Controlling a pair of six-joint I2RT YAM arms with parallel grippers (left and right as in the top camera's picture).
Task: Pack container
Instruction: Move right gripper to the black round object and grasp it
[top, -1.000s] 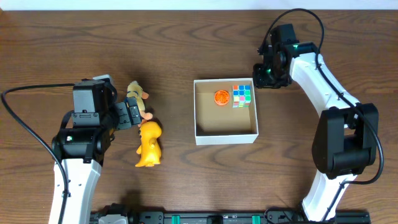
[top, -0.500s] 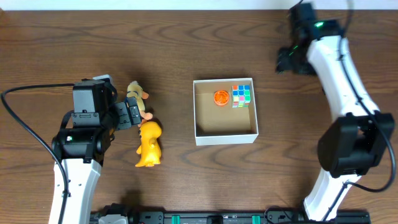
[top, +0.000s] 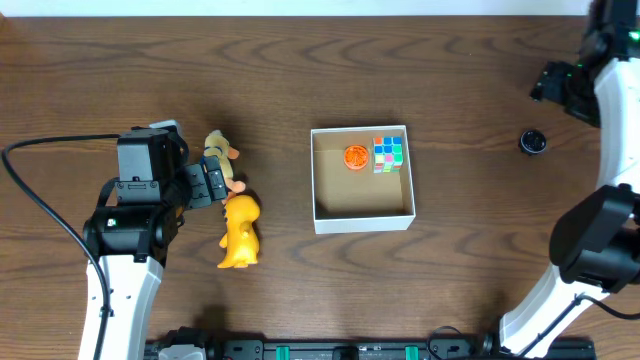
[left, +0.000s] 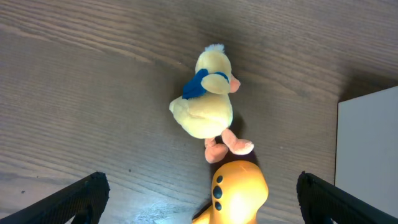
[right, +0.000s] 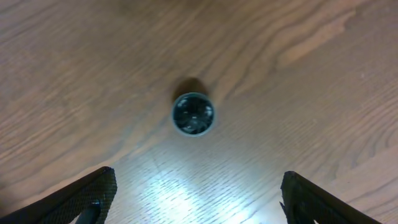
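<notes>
The container (top: 365, 222), a square white-walled box with a brown floor, sits mid-table and holds an orange disc (top: 355, 157) and a colourful cube (top: 389, 153) along its far wall. To its left lie a pale yellow plush duck (top: 220, 152) (left: 208, 102) and an orange-yellow toy (top: 240, 232) (left: 239, 196). My left gripper (top: 212, 184) (left: 200, 190) hangs open above these two, the orange toy's head well below its fingers. A small dark round cap (top: 533, 141) (right: 193, 114) lies far right. Just above the cap, my right gripper (top: 558, 88) (right: 196, 193) is open and empty.
One corner of the container's white wall (left: 370, 149) shows at the right edge of the left wrist view. A black cable (top: 40, 215) loops from the left arm over the table's left side. The table's far edge runs close behind the right gripper.
My right arm has swung from the container's far right corner out to the table's right edge, and its jaws have opened. The dark cap has come into view. The left arm has not moved.
</notes>
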